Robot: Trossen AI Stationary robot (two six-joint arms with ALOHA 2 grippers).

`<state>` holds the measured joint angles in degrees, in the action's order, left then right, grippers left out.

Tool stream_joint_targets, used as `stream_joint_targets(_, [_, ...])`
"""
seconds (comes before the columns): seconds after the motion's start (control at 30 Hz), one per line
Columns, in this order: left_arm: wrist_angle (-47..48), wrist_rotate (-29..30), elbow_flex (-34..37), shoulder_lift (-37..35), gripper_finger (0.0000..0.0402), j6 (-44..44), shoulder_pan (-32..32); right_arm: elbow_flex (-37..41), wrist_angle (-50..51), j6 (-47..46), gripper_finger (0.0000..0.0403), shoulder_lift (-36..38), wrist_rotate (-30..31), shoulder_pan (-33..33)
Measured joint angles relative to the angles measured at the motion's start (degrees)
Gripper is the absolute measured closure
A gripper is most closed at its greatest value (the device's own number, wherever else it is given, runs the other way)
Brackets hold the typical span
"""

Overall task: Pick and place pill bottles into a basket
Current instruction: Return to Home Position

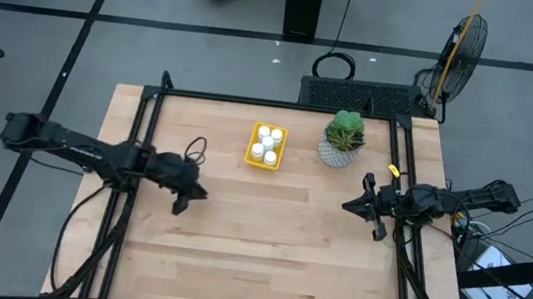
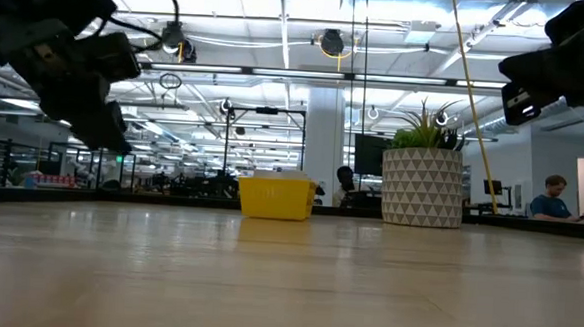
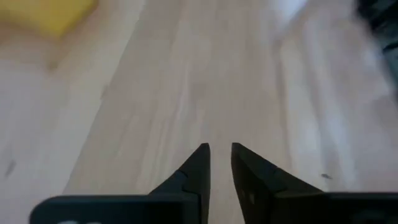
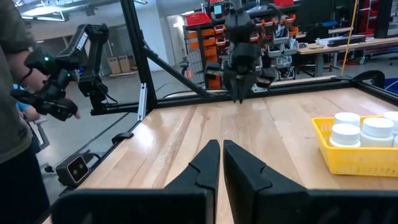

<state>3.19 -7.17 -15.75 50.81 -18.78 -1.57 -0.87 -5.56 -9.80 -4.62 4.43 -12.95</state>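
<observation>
Nearest, on the near side of the basket (image 1: pixel 266 146), the two arms are stretched over the wooden desk (image 1: pixel 263 270), one on each flank. The left claw (image 1: pixel 199 192) is found to the basket's left and nearer than it, well apart from it. Its fingers (image 3: pixel 198 171) are drawn almost together, with only a thin slit between them, and nothing is gripped. The right claw (image 1: pixel 349 206) is placed to the basket's right, likewise nearer and well apart, with its fingers (image 4: pixel 208 162) pressed all but together on nothing. In the low view both arms are seen raised off the boards. Farther on, the yellow basket is set flat on the desk toward its far edge. The pill bottles (image 1: pixel 267 144) are contained in it: five white caps are counted from above, upright and packed close together. Near the basket's right side, not touching it, a white patterned pot (image 1: pixel 336 155) with a green plant (image 1: pixel 346 128) is stood. Beyond the basket and to its right, off the desk, a black fan (image 1: pixel 464 46) is seen on the floor. Far to the basket's left, also off the desk, a person (image 4: pixel 12 93) is glimpsed in the right wrist view.
</observation>
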Motion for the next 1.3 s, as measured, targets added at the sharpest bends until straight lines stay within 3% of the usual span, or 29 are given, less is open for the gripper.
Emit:
stream_joint_targets(0.2, [-20.46,0.06,9.65,-5.79,0.0324,-0.66,-0.34,0.00,0.13,0.01,0.0387,0.00,0.00,-0.01])
stream_joint_targets(0.53, [-26.05,-1.13,15.06,-17.91,0.0324,7.86,-0.39,0.00,0.13,0.00,0.0387,0.00,-0.01,-0.01])
stream_joint_targets(0.67, [-26.02,-0.09,15.09,-23.18,0.0325,8.27,-0.33,0.00,0.13,0.02,0.0387,0.00,0.00,-0.02])
stream_joint_targets(0.9, [-23.62,-4.73,15.11,-31.16,0.0325,14.17,-0.34,0.00,0.13,0.02,0.0387,0.00,0.00,0.00])
stream_joint_targets(1.03, [-21.20,-3.01,15.13,-34.00,0.0325,12.63,-0.34,-0.02,0.15,0.01,0.0387,0.00,0.00,-0.02])
stream_joint_targets(1.3, [-15.48,-5.78,15.13,-39.47,0.0325,13.03,-0.48,0.00,0.15,0.02,0.0387,0.00,0.00,-0.02])
